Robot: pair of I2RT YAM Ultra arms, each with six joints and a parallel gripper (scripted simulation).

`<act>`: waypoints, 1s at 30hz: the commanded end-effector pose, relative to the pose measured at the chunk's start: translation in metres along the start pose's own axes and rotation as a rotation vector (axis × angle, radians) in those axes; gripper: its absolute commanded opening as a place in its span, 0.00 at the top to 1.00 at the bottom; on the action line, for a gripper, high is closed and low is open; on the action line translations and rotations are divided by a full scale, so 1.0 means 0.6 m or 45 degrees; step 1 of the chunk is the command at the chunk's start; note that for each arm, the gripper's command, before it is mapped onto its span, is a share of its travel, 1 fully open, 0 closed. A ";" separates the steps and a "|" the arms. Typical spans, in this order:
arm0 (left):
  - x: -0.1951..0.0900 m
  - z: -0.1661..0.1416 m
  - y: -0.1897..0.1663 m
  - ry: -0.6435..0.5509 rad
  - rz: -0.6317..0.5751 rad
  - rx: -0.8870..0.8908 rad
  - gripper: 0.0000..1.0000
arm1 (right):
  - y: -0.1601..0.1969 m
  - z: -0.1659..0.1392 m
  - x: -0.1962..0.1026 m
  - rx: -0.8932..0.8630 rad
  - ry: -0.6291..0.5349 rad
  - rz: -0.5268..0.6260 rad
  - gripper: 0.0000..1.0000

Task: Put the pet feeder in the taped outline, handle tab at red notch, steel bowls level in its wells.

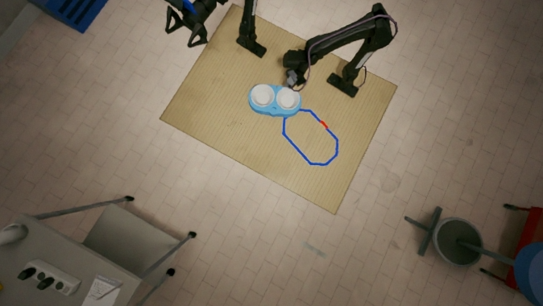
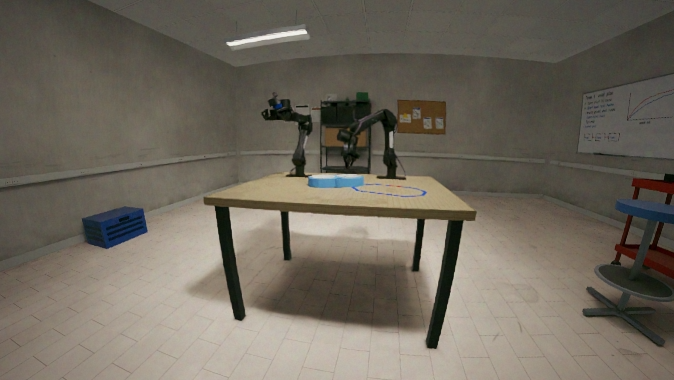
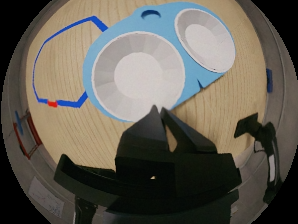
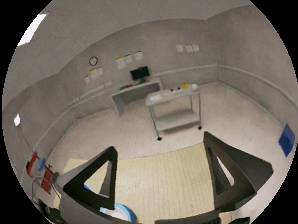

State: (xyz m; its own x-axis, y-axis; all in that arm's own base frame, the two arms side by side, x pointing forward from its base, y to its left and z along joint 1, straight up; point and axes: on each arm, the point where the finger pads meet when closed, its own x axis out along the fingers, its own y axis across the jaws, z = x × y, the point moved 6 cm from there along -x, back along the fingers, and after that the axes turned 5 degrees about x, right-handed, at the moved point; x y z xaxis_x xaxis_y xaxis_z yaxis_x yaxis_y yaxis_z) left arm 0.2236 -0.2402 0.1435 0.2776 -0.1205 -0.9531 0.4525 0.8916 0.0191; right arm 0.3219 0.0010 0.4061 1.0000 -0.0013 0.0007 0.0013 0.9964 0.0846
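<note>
The blue pet feeder [image 1: 275,101] lies flat on the wooden table. Its two pale steel bowls [image 1: 262,94] [image 1: 288,97] sit in its wells. Its right end overlaps the top-left corner of the blue taped outline [image 1: 310,137], whose red notch [image 1: 323,124] is on the far right side. My left gripper [image 1: 291,82] hovers just behind the feeder's right bowl, fingers nearly together and holding nothing. In the left wrist view the fingers point at the near bowl [image 3: 139,76]. My right gripper [image 1: 185,30] [image 4: 156,145] is raised off the table's back corner, open and empty.
Both arm bases stand along the table's back edge [image 1: 251,44] [image 1: 342,84]. Off the table are a blue crate [image 2: 115,226], a grey desk [image 1: 60,258] and a stool [image 1: 457,241].
</note>
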 end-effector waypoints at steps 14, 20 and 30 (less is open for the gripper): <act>0.006 0.007 0.010 -0.011 0.028 -0.005 0.70 | 0.009 0.061 -0.018 -0.009 -0.137 0.026 0.00; 0.003 0.028 0.009 0.018 -0.016 0.096 0.70 | 0.009 0.061 -0.018 -0.009 -0.137 0.026 0.00; 0.019 0.109 0.034 0.060 -0.132 0.480 0.70 | 0.009 0.061 -0.018 -0.009 -0.137 0.026 0.00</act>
State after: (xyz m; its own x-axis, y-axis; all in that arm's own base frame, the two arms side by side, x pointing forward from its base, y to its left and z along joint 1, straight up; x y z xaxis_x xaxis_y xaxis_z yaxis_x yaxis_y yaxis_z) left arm 0.2687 -0.2490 0.1447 0.2287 -0.1420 -0.9631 0.6268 0.7784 0.0341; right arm 0.3220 0.0008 0.4098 0.9999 -0.0003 0.0106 -0.0006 0.9963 0.0864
